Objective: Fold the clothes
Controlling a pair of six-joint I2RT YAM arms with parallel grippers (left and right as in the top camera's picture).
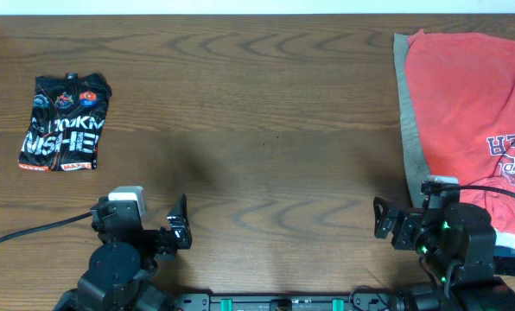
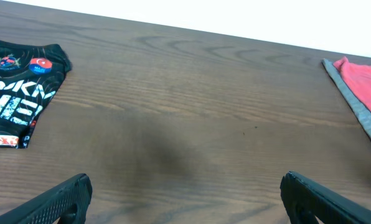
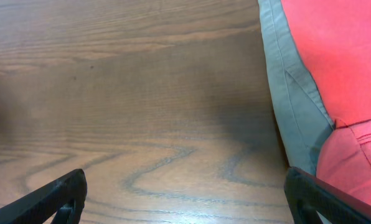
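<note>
Black jersey point(image 1: 65, 123): seen at the far left of the surface point(image 1: 266, 112), bunched into a compact, roughly rectangular bundle; white block lettering and small round logos are turned upward; an orange-and-white band is seen along its near edge; it is touched by neither arm.
Coral-red T-shirt point(image 1: 478, 121): spread out at the right end of the surface, reaching past the right border of the overhead view; a dark blue and white print is visible on its near part; a fold of the red cloth is seen at the lower right of the right wrist view.
Grey-blue garment point(image 1: 406, 112): laid under the red T-shirt; only a strip of it is shown, along the T-shirt's left edge; a seam is visible on that strip in the right wrist view.
Left pincer point(image 2: 184, 202): held wide open above bare wood near the front edge; nothing is gripped; both black fingers point(image 2: 55, 200) are seen at the bottom corners of its own view; the jersey lies well apart, ahead and to the left.
Right pincer point(image 3: 188, 199): likewise spread wide open with nothing gripped; it is held over bare wood, just beside the grey-blue strip; the right-hand finger overlaps the cloth in its own view.
Cables: a black cable point(image 1: 33, 229) is run from the left arm toward the left border; another point(image 1: 491, 190) is arched over the red cloth by the right arm.
</note>
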